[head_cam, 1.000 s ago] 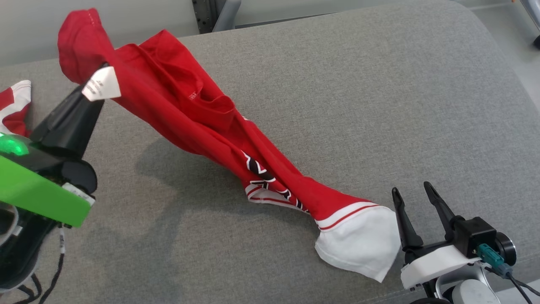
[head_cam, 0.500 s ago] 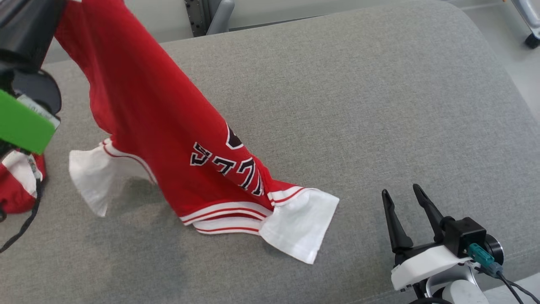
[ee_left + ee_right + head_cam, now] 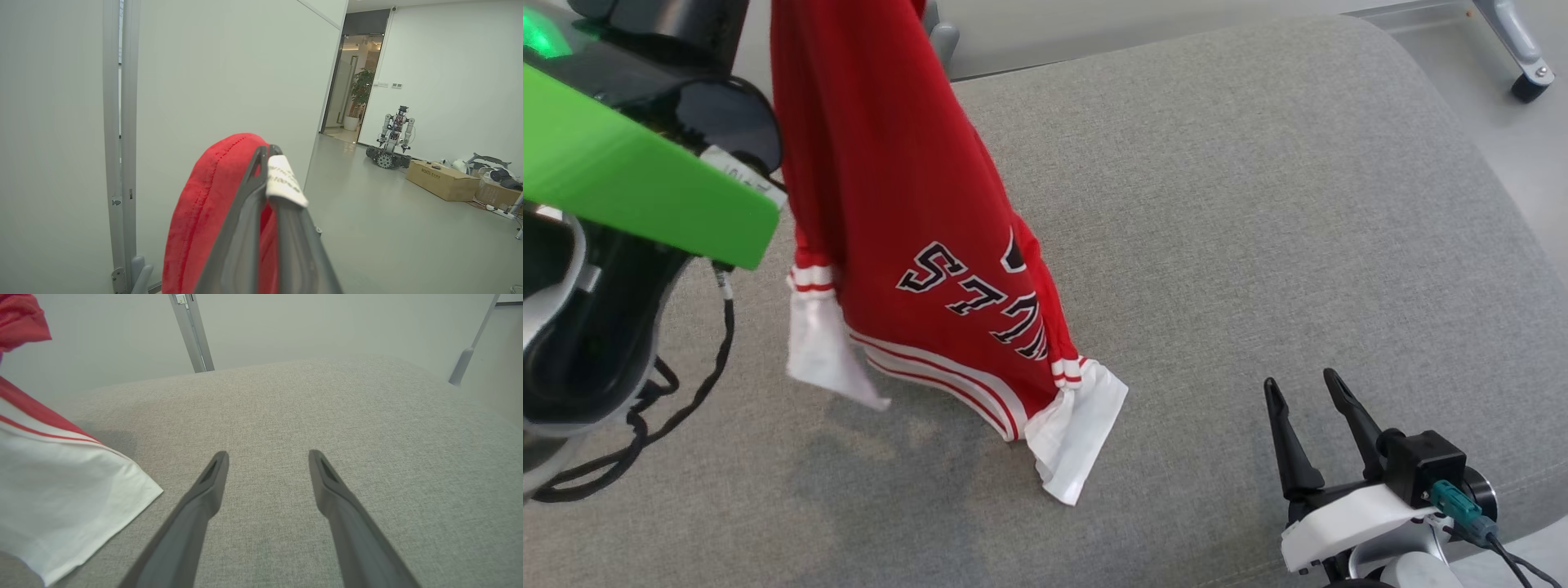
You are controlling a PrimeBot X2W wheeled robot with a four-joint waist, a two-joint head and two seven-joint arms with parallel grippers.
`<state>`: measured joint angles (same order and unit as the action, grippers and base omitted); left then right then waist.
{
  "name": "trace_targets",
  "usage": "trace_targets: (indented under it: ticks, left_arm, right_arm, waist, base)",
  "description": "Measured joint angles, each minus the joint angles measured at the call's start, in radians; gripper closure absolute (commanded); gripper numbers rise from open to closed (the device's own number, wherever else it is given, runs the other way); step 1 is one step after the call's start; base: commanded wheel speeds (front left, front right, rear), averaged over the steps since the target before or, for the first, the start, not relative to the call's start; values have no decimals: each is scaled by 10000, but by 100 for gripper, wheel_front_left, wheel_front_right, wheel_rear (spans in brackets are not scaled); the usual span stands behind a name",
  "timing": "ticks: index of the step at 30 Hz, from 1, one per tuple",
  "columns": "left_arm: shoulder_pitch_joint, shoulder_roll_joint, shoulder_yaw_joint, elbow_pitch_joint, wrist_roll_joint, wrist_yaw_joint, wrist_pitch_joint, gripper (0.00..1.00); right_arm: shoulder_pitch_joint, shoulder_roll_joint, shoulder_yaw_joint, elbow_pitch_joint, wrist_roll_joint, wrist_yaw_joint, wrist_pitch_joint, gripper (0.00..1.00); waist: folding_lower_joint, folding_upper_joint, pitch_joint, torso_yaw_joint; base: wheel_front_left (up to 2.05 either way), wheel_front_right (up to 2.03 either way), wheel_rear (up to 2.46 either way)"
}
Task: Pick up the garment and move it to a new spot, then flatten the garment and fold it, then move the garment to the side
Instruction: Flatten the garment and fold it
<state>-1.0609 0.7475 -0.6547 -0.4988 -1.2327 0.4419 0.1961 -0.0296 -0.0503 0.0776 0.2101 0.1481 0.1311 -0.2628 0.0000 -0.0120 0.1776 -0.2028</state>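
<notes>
Red jersey (image 3: 915, 204) with white sleeves hangs from the left gripper (image 3: 267, 153), whose fingers are pinched together on its upper edge beside a white label (image 3: 284, 179). One white sleeve touches the grey upholstered surface (image 3: 1258, 204). Right gripper (image 3: 1300, 378), fingers spread wide and empty, rests near that sleeve.

bright even light, soft shadow beneath garment (image 3: 898, 180), sharp

garment (image 3: 907, 204) over cushion (image 3: 1258, 204), right hand (image 3: 1300, 380) rightward
</notes>
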Motion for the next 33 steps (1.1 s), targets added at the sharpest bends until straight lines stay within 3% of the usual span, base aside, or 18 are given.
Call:
trace_targets:
  ticks: [7,14,19,20,21,22,23,27,29,31,33]
  left_arm:
    - [180,-734,-295,385,477,671,-644,100]
    - [2378,-460,203,2915,96,949,-1797,100]
    - [4386,-205,803,6096,-650,-96,-2897,100]
    - [4797,-387,805,6727,-821,-715,-3177,83]
    - [4937,-497,750,7010,-878,-907,-3214,69]
    - [5064,-591,631,7204,-872,-1104,-3223,27]
    - [5179,-686,531,7325,-849,-1248,-3304,0]
    - [5598,-744,174,7350,-491,-1425,-3730,0]
    - [6049,-497,-313,6796,324,-1003,-3979,0]
    - [6322,115,-909,6209,1383,-261,-3994,0]
    - [6646,464,-1131,5315,1743,485,-3881,0]
  right_arm:
    - [11,0,61,-48,98,0,0,0]
    - [-240,10,230,-44,96,0,0,0]
    - [-352,8,247,44,-42,-2,-2,0]
    - [-388,8,247,36,-102,0,0,0]
    - [-395,17,251,36,-115,0,0,0]
    - [-391,12,244,50,-128,-2,0,0]
    - [-392,4,242,50,-148,-2,0,0]
    - [-390,4,322,75,-199,0,0,0]
    - [-340,-42,309,84,-203,0,-2,0]
    - [-272,-94,293,84,-217,0,0,0]
    - [-178,-148,247,61,-238,0,0,0]
  waist:
    - [0,0,96,92]
    - [0,0,414,61]
    - [0,0,662,-61]
    - [0,0,746,-103]
    - [0,0,782,-119]
    - [0,0,812,-129]
    - [0,0,830,-135]
    - [0,0,804,-161]
    - [0,0,691,-176]
    - [0,0,600,-190]
    - [0,0,522,-207]
  base:
    - [0,0,0]
    - [0,0,0]
    - [0,0,0]
    - [0,0,0]
    - [0,0,0]
    - [0,0,0]
    - [0,0,0]
    - [0,0,0]
    - [0,0,0]
    - [0,0,0]
    - [0,0,0]
